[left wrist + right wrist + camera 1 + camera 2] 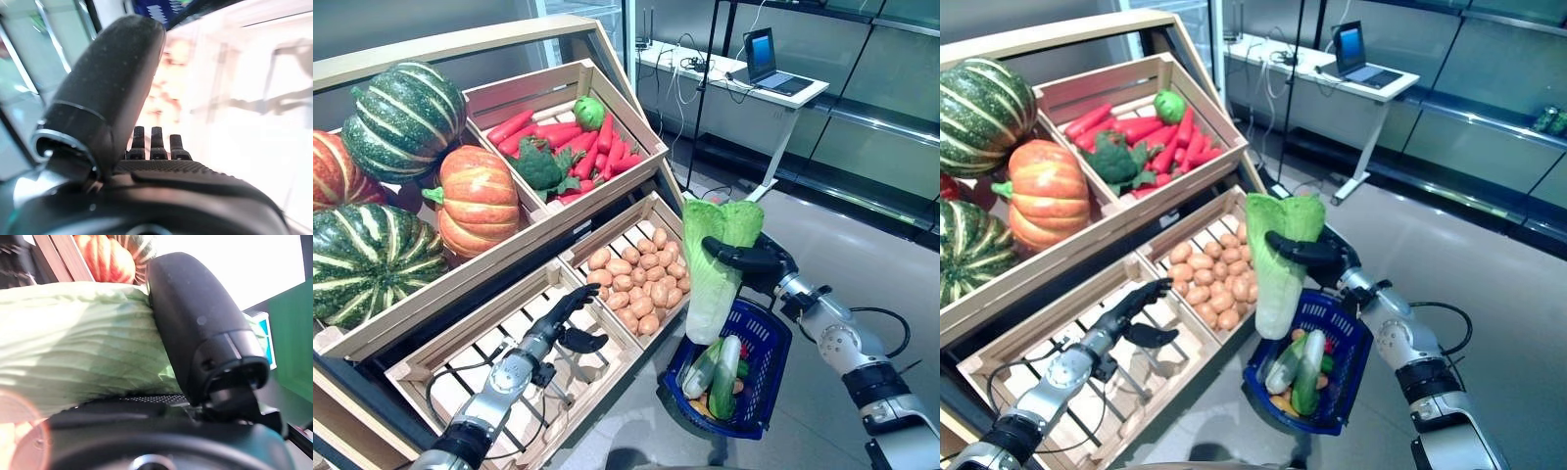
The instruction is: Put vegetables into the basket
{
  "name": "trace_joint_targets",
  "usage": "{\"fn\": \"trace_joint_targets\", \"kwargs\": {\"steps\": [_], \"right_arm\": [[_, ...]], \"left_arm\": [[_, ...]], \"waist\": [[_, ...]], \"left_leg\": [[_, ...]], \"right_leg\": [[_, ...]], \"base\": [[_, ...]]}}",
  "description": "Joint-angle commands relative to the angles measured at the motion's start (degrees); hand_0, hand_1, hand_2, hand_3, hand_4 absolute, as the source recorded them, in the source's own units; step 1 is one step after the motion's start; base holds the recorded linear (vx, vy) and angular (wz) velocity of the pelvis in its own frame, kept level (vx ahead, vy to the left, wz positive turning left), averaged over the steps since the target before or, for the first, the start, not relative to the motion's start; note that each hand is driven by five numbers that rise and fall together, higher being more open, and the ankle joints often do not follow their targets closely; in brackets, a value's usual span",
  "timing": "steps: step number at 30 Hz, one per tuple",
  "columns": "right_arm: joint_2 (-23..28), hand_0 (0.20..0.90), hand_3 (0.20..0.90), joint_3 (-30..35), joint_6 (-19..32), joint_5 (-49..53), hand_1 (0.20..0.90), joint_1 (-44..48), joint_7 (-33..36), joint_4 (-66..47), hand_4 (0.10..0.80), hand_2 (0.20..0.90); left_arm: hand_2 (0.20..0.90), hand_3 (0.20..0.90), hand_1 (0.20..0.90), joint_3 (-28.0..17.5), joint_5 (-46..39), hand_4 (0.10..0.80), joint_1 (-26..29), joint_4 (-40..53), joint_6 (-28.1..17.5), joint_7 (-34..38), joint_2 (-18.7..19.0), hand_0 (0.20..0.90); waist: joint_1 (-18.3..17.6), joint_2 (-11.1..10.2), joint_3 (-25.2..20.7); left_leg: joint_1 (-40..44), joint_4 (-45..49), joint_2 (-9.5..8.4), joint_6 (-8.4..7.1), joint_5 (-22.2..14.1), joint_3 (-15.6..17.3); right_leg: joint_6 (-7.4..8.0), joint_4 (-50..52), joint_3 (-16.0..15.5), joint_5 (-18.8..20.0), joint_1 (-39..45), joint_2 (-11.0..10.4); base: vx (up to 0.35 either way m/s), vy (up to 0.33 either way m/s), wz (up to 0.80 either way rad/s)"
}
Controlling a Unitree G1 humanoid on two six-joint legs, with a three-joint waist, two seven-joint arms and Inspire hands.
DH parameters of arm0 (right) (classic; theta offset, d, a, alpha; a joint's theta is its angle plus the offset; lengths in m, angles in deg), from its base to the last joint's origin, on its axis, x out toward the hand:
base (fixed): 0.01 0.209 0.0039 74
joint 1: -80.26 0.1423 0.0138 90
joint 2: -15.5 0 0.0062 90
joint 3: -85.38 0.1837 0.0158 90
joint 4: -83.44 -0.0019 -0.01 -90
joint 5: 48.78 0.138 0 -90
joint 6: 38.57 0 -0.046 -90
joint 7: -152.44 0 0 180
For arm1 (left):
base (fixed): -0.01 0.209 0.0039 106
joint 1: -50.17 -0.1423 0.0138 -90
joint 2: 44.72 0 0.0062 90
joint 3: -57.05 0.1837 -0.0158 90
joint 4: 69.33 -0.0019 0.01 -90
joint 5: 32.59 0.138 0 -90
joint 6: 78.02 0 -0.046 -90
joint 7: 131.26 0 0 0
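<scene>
We see the right robot hand (751,258) curled round a pale green napa cabbage (713,277), its thumb pressed across the leaves in the right wrist view, holding it upright with the leafy end on top, just above the blue basket (767,365). The basket sits low, beside the front corner of the wooden display stand (460,284), and already holds a cucumber (725,377), a second pale green vegetable (702,370) leaning beside it, and something orange at the bottom that we cannot make out. The cabbage's white stem end hangs just over the basket's left rim, not yet inside. Our left robot hand (570,315) hovers over the empty slatted crate (470,377) in the lower tier, fingers stretched out straight and thumb spread apart, holding nothing. Next to that crate lies a crate of potatoes (641,282). Above it, another crate carries red carrots (548,134), a broccoli (540,166) and a small green cabbage (589,112). Striped green pumpkins (403,116) and orange pumpkins (477,199) fill the upper left compartment. A laptop (766,62) stands on a white table (732,78) in the background.
</scene>
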Motion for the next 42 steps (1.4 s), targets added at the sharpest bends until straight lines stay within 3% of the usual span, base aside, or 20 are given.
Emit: {"fn": "trace_joint_targets", "kwargs": {"steps": [1,6,11,12,15,19,23,29,34,41,42], "right_arm": [[1.35,0.3,0.3,7.1,9.22,0.51,0.3,4.79,3.27,-1.25,0.4,0.3],[0.82,0.3,0.3,10.65,12.87,-4.88,0.3,1.44,9.29,0.26,0.4,0.3],[1.26,0.3,0.3,11.24,16.13,-12.63,0.3,-1.23,18.8,6.09,0.4,0.3],[1.67,0.3,0.3,10.98,16.85,-13.76,0.3,-0.82,22.52,9.17,0.4,0.3],[2.03,0.3,0.3,10.92,17.64,-14.27,0.3,0.84,25.22,11.99,0.4,0.3],[4.33,0.3,0.3,9.8,20.78,-14.16,0.3,9.37,31.38,20.04,0.4,0.3],[6.21,0.3,0.3,9.67,21.02,-13.47,0.3,15.68,33.64,26.45,0.4,0.3],[8.94,0.3,0.3,10.26,21.71,-11.35,0.3,22.29,35.01,33.35,0.4,0.3],[10.42,0.3,0.3,10.53,21.15,-11.48,0.3,26.04,36.44,36.41,0.4,0.3],[12.73,0.3,0.3,9.5,20.9,-12.14,0.3,30.92,36.76,38.02,0.4,0.3],[13.01,0.387,0.387,9.27,20.47,-12.04,0.387,31.38,36.68,38.3,0.458,0.387]], "left_arm": [[0.9,0.9,0.9,-3.12,-5.87,0.8,3.69,-1.82,0.15,1.18,-0.76,0.9],[0.9,0.9,0.9,-5.4,-6.35,0.8,1.54,-1.13,-1.36,1.8,-2.25,0.9],[0.9,0.9,0.9,-5.98,-5.61,0.8,0.69,5.83,-2.84,2.72,-0.45,0.9],[0.9,0.9,0.9,-5.67,-6.16,0.8,1.13,9.64,-2.91,3.32,1.16,0.9],[0.9,0.9,0.9,-5.31,-7.25,0.8,2.23,11.89,-3.7,3.31,2.3,0.9],[0.9,0.9,0.9,-2.29,-11.32,0.8,9.11,14.51,-6.02,5.51,4.99,0.9],[0.9,0.9,0.9,0.0,-15.28,0.8,12.25,15.61,-6.83,7.19,4.78,0.9],[0.9,0.9,0.9,2.38,-19.94,0.8,15.35,17.9,-9.93,8.4,4.15,0.9],[0.9,0.9,0.9,4.28,-21.86,0.8,16.62,19.93,-12.03,8.4,4.25,0.9],[0.9,0.9,0.9,5.26,-23.09,0.8,18.2,22.1,-13.74,9.45,4.59,0.9],[0.9,0.9,0.9,5.34,-23.49,0.8,18.39,22.27,-13.88,9.45,4.78,0.9]], "waist": [[0.79,-0.34,-2.42],[0.87,-0.17,-2.08],[1.64,-0.07,-0.64],[2.25,0.04,0.77],[2.78,0.04,2.8],[4.05,0.0,11.58],[4.57,1.34,15.57],[5.11,3.46,19.09],[5.3,4.49,20.99],[4.92,5.59,21.77],[4.88,5.65,21.87]], "left_leg": [[-1.35,0.12,-0.65,0.77,-2.7,-0.15],[-1.42,0.12,-0.84,0.85,-2.7,-0.21],[-1.87,0.73,-0.74,1.04,-2.5,-0.13],[-2.86,2.95,-0.43,1.17,-2.69,-0.08],[-5.99,8.04,0.29,1.06,-3.82,-0.79],[-18.84,25.5,2.62,0.25,-8.62,-4.69],[-27.75,36.03,4.09,0.51,-12.85,-6.46],[-38.44,49.6,3.74,1.34,-19.35,-8.6],[-44.49,60.01,3.31,1.33,-25.89,-10.64],[-53.22,71.29,2.75,1.53,-30.67,-12.73],[-54.05,72.51,2.66,1.6,-31.08,-12.91]], "right_leg": [[-0.42,0.55,0.3,-1.37,0.88,0.0],[-0.43,0.5,0.19,-1.35,0.86,0.04],[-0.49,1.33,-0.58,-1.34,0.54,-0.43],[-0.81,4.55,-0.94,-2.45,-0.57,-1.03],[-1.2,9.25,-1.04,-3.97,-3.11,-1.9],[-2.13,21.15,-0.57,-7.28,-11.7,-4.75],[-3.18,31.45,-0.02,-10.71,-19.43,-7.47],[-4.14,47.46,1.64,-15.76,-31.36,-11.56],[-3.69,58.52,3.85,-20.67,-39.36,-14.38],[-4.39,68.67,6.35,-24.55,-49.79,-15.25],[-4.54,69.75,6.48,-24.98,-50.73,-15.17]], "base": [[0.023,-0.019,-0.09],[0.014,-0.016,-0.02],[0.007,-0.041,0.0],[-0.024,-0.036,0.0],[-0.152,-0.063,-0.02],[-0.34,-0.087,0.07],[-0.26,0.012,0.13],[-0.165,0.04,0.11],[-0.086,0.009,0.17],[-0.091,-0.008,0.05],[-0.068,-0.023,0.07]]}}
